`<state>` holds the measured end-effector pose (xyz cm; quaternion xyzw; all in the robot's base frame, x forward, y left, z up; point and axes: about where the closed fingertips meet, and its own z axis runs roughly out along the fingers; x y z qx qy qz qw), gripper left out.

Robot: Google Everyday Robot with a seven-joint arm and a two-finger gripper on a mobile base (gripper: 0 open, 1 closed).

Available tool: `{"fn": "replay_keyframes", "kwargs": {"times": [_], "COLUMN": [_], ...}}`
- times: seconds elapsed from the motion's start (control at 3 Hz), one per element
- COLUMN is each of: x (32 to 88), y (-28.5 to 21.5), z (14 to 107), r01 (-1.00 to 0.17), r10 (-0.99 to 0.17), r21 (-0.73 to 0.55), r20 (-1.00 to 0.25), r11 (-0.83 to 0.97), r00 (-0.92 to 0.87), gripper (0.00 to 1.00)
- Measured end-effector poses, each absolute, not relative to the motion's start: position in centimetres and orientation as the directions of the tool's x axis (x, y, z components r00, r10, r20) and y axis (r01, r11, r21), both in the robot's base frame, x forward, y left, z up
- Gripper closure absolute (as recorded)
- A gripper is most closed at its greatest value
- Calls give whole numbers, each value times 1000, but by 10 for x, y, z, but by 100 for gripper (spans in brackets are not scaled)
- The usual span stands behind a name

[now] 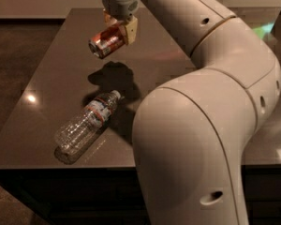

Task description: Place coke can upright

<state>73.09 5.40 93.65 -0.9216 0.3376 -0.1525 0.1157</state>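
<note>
The gripper (119, 28) hangs beyond the water bottle (86, 122), farther back over the table (47, 69) and slightly to the bottle's right. Its two fingers are closed around the coke can (103, 42). One pale finger (131, 30) presses the can's far end, and the other is mostly hidden behind the can.

The can is in the air, clear of the tabletop. It is tilted close to horizontal, with its silver end toward the camera's left and a little downward. A dark shadow (113, 76) of can and gripper lies on the table between the can and the bottle's cap, well apart from the can.

The bottle lies on its side on the table. Its cap points up toward that shadow and its base is near the table's front edge. It looks empty, though the dim light makes that hard to judge.

The robot's arm (201, 125) rises to the right of the bottle. It fills much of the foreground and bends back over the table to reach the gripper above the can.
</note>
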Motion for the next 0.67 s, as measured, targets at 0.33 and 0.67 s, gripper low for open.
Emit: {"fn": "replay_keyframes", "kwargs": {"times": [0.33,0.67], "x": [751,759], "y": [30,22], "z": [978,994], "r01": [-427,-282], "r10": [-574,-495], "r21": [-411,-451], "r20": [362,474], "r11": [-805,-846], "r00": [735,728], "gripper": [100,100]}}
